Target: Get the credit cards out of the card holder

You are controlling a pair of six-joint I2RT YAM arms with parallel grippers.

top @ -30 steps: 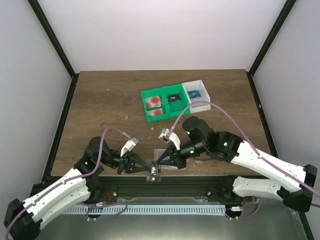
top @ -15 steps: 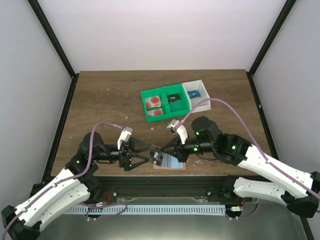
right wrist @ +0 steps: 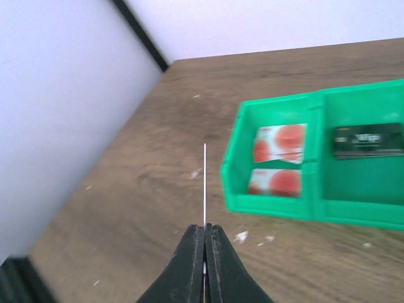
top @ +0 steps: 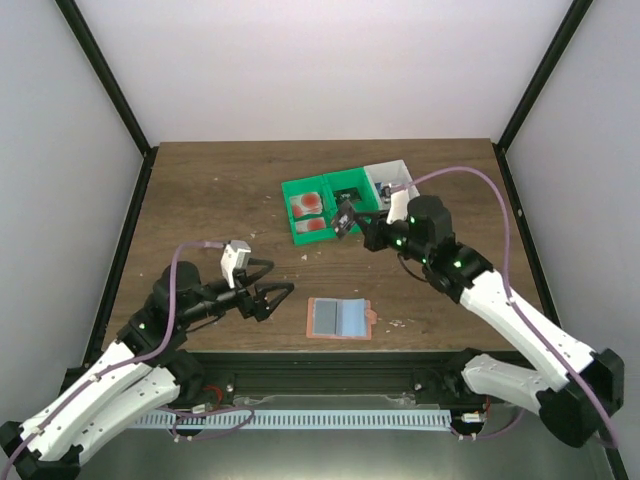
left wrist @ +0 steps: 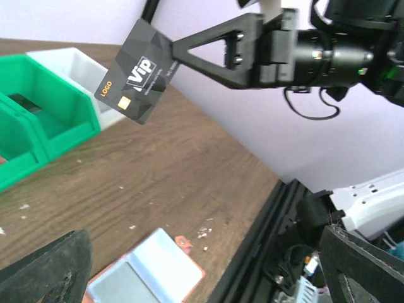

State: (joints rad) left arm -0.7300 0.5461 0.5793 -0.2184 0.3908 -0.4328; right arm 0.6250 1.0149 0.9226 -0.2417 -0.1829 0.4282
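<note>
The card holder (top: 340,318) lies open and flat near the table's front edge, blue-grey panels up, with a salmon rim and a tab on its right side. In the left wrist view the card holder (left wrist: 148,274) is at the bottom edge. My left gripper (top: 278,298) stands open just left of it, with nothing between its fingers. My right gripper (top: 354,222) is shut on a black credit card (top: 345,217), raised above the green bin. That black credit card (left wrist: 137,81) reads "VIP". In the right wrist view the credit card (right wrist: 204,189) shows edge-on in my right gripper (right wrist: 205,230).
A green bin (top: 300,238) at the table's middle back holds pale cards with red blots (right wrist: 278,142) in its left part and a black card (right wrist: 368,140) in its right part. A white bin (top: 408,182) adjoins it on the right. Small crumbs dot the wood.
Both grippers were at the black card, high above the card holder by the front edge. My left gripper opened and drew back left. My right gripper carried the black card up and away to the bins.
</note>
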